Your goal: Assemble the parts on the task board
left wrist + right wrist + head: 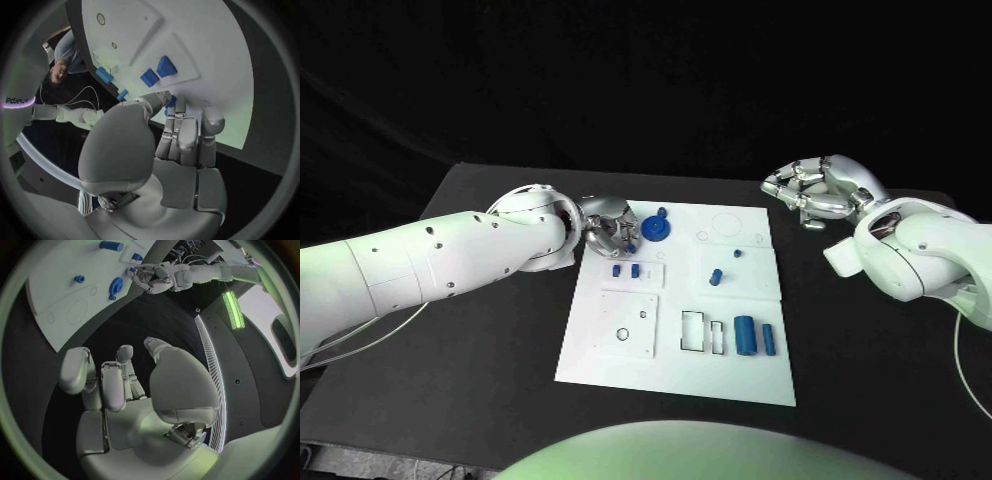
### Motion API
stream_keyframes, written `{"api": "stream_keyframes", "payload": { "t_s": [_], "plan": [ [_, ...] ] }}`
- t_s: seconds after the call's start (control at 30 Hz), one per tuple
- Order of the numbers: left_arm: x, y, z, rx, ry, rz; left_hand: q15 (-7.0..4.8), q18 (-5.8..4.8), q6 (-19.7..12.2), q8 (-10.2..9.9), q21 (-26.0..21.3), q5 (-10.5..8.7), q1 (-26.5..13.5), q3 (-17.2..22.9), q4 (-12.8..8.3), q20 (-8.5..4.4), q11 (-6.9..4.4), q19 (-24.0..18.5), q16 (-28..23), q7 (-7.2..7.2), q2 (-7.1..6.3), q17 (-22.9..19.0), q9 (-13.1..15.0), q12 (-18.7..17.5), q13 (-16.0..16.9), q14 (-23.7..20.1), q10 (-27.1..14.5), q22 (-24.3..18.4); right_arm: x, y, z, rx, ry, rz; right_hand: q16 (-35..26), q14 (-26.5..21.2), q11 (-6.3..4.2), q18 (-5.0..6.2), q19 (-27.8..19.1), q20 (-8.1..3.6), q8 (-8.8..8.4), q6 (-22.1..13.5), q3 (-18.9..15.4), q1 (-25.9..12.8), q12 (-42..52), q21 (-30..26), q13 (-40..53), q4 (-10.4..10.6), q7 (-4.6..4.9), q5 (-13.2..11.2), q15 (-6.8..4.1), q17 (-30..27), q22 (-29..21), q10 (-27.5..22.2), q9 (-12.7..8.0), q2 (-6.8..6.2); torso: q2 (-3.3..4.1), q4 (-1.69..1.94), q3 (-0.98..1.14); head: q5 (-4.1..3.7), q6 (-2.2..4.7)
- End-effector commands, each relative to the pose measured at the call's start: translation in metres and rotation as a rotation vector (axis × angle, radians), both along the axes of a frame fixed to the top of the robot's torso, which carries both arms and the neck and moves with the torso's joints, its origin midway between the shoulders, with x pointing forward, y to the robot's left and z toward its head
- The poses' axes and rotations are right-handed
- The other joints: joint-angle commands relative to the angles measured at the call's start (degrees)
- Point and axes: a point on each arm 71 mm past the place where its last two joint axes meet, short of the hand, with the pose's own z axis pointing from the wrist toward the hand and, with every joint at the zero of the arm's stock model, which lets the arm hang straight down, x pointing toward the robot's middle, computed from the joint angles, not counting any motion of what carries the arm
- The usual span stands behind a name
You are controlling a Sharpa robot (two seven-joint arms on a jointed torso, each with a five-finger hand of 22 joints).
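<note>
**A:** Where's the board and what's on it?

**B:** I've got the white board (678, 350) flat in the middle of the black table (459, 350). Near its far left corner I see a round blue disc (658, 228). Just below that, two small blue blocks (626, 270) sit side by side on a raised square. A small blue peg (715, 277) stands near the middle, with a tiny blue piece (737, 253) just beyond it. At the near right, a large blue cylinder (746, 334) lies next to a slimmer blue one (769, 339), both beside an outlined rectangular slot (694, 331).

**A:** And the left hand?

**B:** My left hand (606, 232) is over the board's far left edge, right beside the disc and above the two blocks. From the wrist camera the fingers (187, 135) are curled down together, tips above the board with a bit of blue between them. I cannot tell whether they actually pinch a piece or only hover over it.

**A:** Right hand?

**B:** The right hand (822, 192) hangs over bare table off the board's far right corner, well apart from every piece. Its fingers (103, 377) are bent but spread apart, holding nothing.
</note>
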Motion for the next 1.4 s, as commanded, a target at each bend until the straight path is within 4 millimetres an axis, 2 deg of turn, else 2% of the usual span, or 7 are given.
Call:
{"api": "stream_keyframes", "payload": {
  "t_s": [0.03,0.8,0.93,1.07,1.23,1.33,1.4],
  "plan": [
    [-0.001,-0.001,0.0,-0.016,0.002,-0.001,0.45,-1.07,-0.7,-0.6,0.0,-0.19,-0.6,-0.3,0.1,0.25,0.07,0.3,0.4,0.12,-0.11,0.0,-0.2,0.3,0.2,-0.1,-0.7,0.1,-0.001,0.001,-0.001,0.0,0.005,0.017,-0.3,1.7,-0.2,0.77,-0.5,0.0,0.26,-0.4,0.0,0.4,-0.4,-0.3,0.0,0.4,-0.14,0.3,0.33,0.0,6.1,0.2,-0.1,0.0,0.0,0.01,-0.01,0.0,0.06],
    [0.002,0.012,0.0,-0.016,-0.009,0.034,0.82,-0.7,-4.3,-3.9,-1.3,-0.09,-0.9,-0.3,0.0,0.57,0.47,-1.1,0.0,-0.46,-0.78,-1.8,-1.3,3.1,2.7,-1.1,-4.5,-1.5,0.0,-0.001,-0.003,-0.008,0.022,0.011,-0.6,1.6,-0.2,0.92,-0.7,-0.01,0.28,-0.5,0.0,0.7,-1.2,-1.2,-1.1,0.4,-0.14,0.4,0.32,-0.3,5.8,-0.4,-0.1,0.01,0.02,0.0,0.01,0.06,0.25],
    [0.003,0.019,0.001,-0.054,0.0,0.057,0.81,-0.69,-4.4,-3.9,-1.3,-0.06,-0.9,-0.2,-0.1,0.57,0.46,-1.1,0.0,-0.45,-0.72,-1.8,-1.4,3.3,2.8,-1.1,-4.6,-1.5,0.001,-0.003,-0.006,-0.057,0.043,0.032,-4.0,0.1,-0.05,2.01,-3.1,-0.09,-0.09,-0.6,5.5,8.3,-11.8,-7.8,-9.8,-3.7,0.31,-1.8,0.42,-4.3,3.6,-5.9,-0.8,0.97,-0.02,-0.03,0.0,-0.02,0.36],
    [0.004,0.031,0.009,-0.204,0.043,0.109,1.63,0.59,-4.1,-4.2,-5.6,-0.05,-0.9,0.0,-0.1,1.16,1.46,-6.5,-3.8,0.69,-0.74,-10.9,-1.5,3.6,3.1,-5.8,-7.8,-7.1,-0.001,0.0,-0.008,-0.195,0.014,0.098,-5.6,0.0,1.13,1.84,-2.6,0.55,-2.66,2.0,14.1,10.3,-26.8,-8.2,-22.9,-8.6,1.23,-4.1,0.95,-6.1,3.8,-3.6,-3.1,-2.34,-0.05,-0.08,0.0,-0.4,0.56],
    [0.001,0.047,0.019,-0.478,0.153,0.187,1.92,1.3,-3.7,-4.3,-8.7,-0.12,-2.7,-1.9,0.8,1.69,1.62,-9.3,-5.4,1.32,-1.31,-14.3,-1.6,5.8,4.0,-8.0,-8.3,-10.3,-0.005,0.007,-0.011,-0.478,-0.084,0.196,-2.5,1.7,1.24,0.83,0.1,0.73,-4.86,3.4,15.7,9.3,-34.2,-2.0,-29.2,-10.7,0.79,-6.3,1.39,-2.5,6.2,-3.2,-4.6,-3.67,-0.04,-0.09,0.11,-1.55,1.08],
    [-0.001,0.053,0.026,-0.644,0.207,0.223,2.29,2.54,-3.6,-4.5,-14.8,0.19,-3.7,-4.2,1.4,2.02,2.01,-15.1,-10.7,1.42,-1.16,-25.1,-1.6,6.3,4.0,-14.6,-10.2,-16.9,-0.007,0.012,-0.013,-0.639,-0.148,0.239,-2.2,1.9,1.38,0.53,0.8,0.81,-5.82,4.1,15.7,8.5,-36.8,-0.3,-31.6,-10.8,0.51,-7.2,1.49,-2.4,7.0,-3.4,-5.1,-4.37,-0.03,-0.06,0.06,-2.44,1.47],
    [-0.003,0.056,0.03,-0.763,0.24,0.244,2.57,2.51,-3.6,-4.5,-15.9,0.13,-3.6,-4.6,1.5,2.26,2.31,-15.6,-11.9,1.64,-0.96,-26.4,-1.6,6.1,3.8,-16.0,-11.1,-17.6,-0.009,0.016,-0.014,-0.729,-0.185,0.263,-1.9,1.9,1.37,0.43,1.0,0.77,-6.33,4.2,15.7,8.2,-37.5,0.4,-32.5,-10.9,0.36,-7.5,1.52,-2.2,7.3,-3.2,-5.4,-4.79,-0.01,-0.08,0.03,-2.76,1.66]
  ]
}}
